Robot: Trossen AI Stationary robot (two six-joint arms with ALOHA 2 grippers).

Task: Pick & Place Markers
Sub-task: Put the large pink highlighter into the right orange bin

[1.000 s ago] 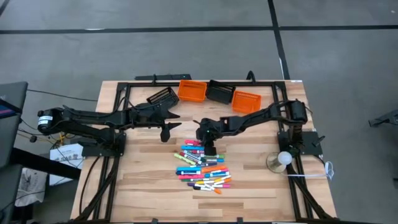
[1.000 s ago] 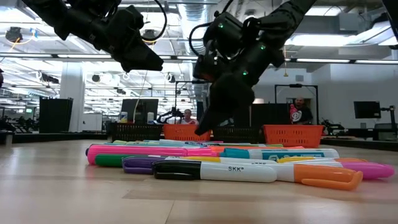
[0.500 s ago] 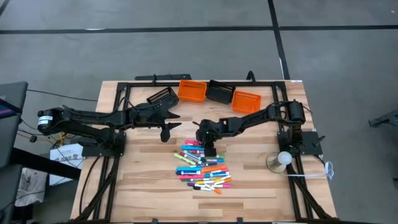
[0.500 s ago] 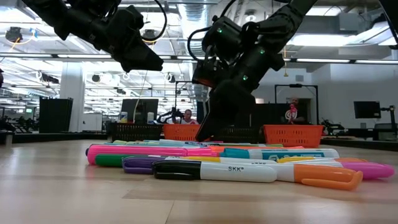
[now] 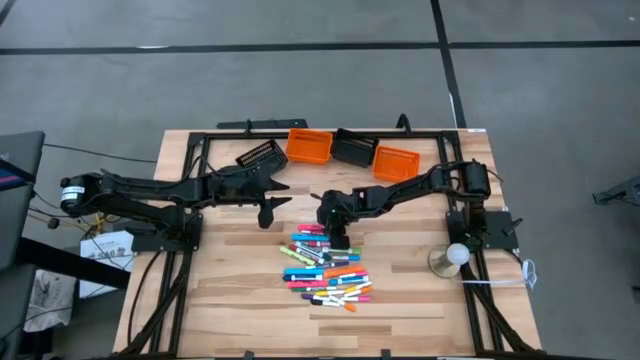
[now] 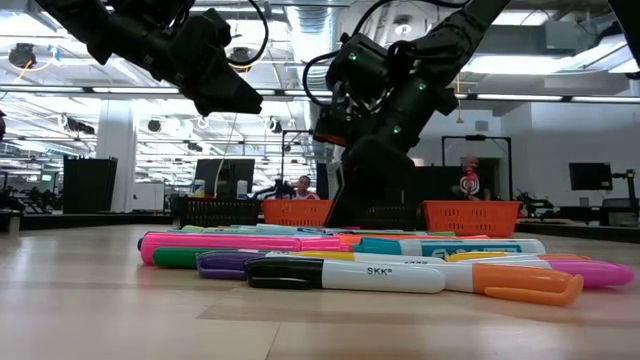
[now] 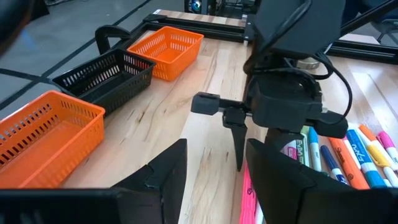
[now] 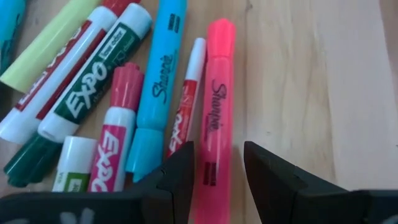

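Note:
Several markers [image 5: 325,268] lie in a loose pile on the wooden table, left of centre toward its near edge; the low view shows them flat on their sides [image 6: 350,262]. My right gripper [image 5: 337,240] points steeply down at the pile's far end. It is open, one finger on each side of a pink highlighter [image 8: 216,124], with a gap still showing on one side. My left gripper [image 5: 268,213] hangs open above bare table, left of the pile, with nothing between its fingers [image 7: 214,180].
Along the far edge stand an orange bin [image 5: 309,146], a black bin [image 5: 352,148] and another orange bin [image 5: 396,160]. A tilted black bin [image 5: 262,156] sits further left. A round white object on a base [image 5: 452,257] stands at the table's right edge.
My right gripper has tipped a little steeper, and its fingertips have come down onto the far end of the marker pile. The markers lie as before.

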